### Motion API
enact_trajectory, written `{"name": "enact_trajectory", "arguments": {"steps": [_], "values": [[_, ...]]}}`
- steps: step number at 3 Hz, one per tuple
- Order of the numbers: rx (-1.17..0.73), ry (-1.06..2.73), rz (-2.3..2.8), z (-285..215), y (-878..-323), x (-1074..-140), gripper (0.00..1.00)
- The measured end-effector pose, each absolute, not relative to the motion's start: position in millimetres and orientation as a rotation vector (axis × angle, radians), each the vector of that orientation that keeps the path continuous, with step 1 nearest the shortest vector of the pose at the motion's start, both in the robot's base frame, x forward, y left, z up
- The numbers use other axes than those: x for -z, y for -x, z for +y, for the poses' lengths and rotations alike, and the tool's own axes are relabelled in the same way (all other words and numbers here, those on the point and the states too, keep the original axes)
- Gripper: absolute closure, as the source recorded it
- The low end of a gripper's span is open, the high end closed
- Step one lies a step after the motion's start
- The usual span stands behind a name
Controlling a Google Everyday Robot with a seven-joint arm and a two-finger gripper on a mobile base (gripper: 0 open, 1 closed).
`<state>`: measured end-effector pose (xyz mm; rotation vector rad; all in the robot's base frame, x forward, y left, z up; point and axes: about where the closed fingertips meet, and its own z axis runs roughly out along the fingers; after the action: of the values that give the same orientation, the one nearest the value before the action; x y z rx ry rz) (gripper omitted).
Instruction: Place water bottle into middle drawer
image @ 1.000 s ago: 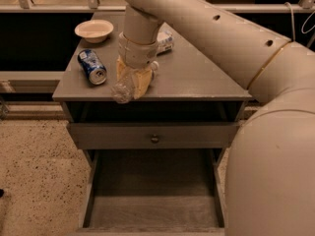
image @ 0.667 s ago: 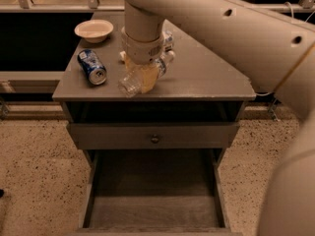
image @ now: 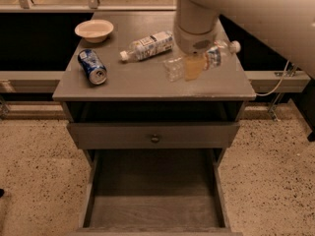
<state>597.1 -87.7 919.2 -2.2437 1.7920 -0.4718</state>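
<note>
Robot's hand (image: 183,73), which hung near the blue can (image: 92,67) a second ago, now hovers toward the right edge of the table (image: 123,85), its fingers closed on the water bottle. The water bottle (image: 219,54) is held on its side, cap toward that edge; the middle drawer (image: 152,213) stands open below

The claw (image: 183,70) over the tabletop (image: 138,80) right side partly hides the water bottle (image: 219,54); bottom edge crops the middle drawer (image: 152,213).
</note>
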Motion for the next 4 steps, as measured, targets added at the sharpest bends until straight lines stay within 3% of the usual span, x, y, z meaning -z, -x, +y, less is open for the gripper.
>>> {"name": "enact_trajectory", "arguments": {"steps": [1,2,4], "values": [[0.224,2.063,1.940,-121.8,-598.0,-856.4,1.00],[-0.081,1.941,1.913,-118.8,-575.2,-819.9,1.00],[-0.138,1.913,1.908,-116.8,-567.6,-820.1,1.00]]}}
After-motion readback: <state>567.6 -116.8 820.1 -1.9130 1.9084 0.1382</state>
